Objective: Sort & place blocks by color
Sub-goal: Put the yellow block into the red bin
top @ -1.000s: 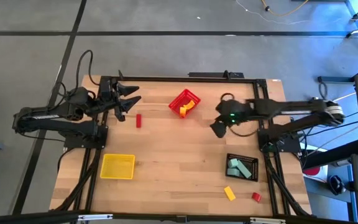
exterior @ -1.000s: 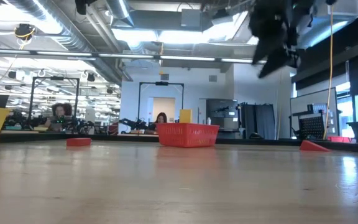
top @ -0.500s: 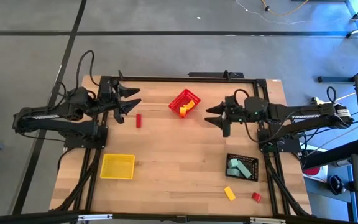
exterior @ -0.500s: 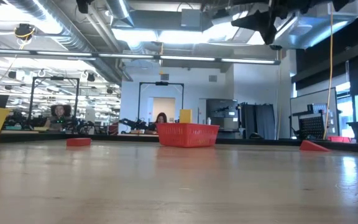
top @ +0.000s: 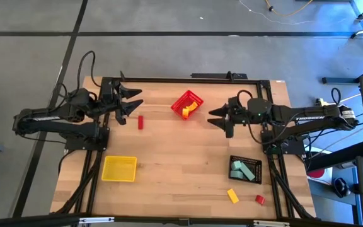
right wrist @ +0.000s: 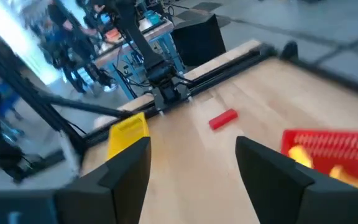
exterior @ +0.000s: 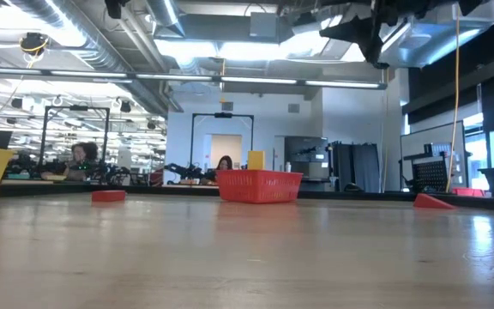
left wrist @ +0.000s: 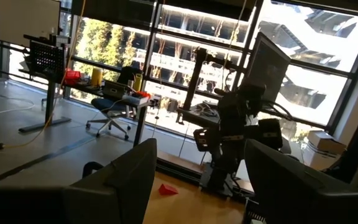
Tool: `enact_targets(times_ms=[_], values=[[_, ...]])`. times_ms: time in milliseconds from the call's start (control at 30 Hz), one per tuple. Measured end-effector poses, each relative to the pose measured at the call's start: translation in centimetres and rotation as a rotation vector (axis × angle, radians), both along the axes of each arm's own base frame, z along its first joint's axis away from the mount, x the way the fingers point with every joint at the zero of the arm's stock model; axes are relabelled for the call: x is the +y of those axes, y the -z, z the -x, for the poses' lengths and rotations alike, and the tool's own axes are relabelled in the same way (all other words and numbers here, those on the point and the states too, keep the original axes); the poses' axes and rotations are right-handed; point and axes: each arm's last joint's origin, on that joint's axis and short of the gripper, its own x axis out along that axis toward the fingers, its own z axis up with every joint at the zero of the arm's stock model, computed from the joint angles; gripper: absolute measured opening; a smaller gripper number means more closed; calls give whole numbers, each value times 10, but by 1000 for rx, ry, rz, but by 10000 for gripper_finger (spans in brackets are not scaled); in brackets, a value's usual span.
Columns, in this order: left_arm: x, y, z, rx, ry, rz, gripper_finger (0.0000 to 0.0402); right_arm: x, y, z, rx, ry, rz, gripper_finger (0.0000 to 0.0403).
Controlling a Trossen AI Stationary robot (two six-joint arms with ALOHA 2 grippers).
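Right claw empty; mint blocks fill black bin.

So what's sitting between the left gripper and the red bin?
One loose red block lies on the wood between the left gripper and the red bin; the high view shows it.

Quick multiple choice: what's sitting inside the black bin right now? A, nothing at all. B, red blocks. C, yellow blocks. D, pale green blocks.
D: in the overhead view the black bin near the right arm holds pale green blocks, while a yellow block and a red block lie on the table outside it.
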Motion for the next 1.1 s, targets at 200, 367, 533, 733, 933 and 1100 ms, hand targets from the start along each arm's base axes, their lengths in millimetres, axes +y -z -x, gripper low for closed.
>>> enact_targets(times_ms=[200,367,533,733,933,1100], values=[[0,0,0,-1,-2,0,235,11,4,4,244,-143,-396,235],[1,0,0,-2,-47,11,235,47,1,12,551,-294,-683,235],[1,0,1,-2,-46,11,235,99,-7,23,818,-261,-828,235],[1,0,1,-2,-44,9,235,162,-5,25,1148,-25,-796,235],[1,0,1,-1,-45,6,235,216,26,4,1279,192,-670,235],[1,0,0,-1,-44,6,235,245,71,-16,1331,209,-628,235]])
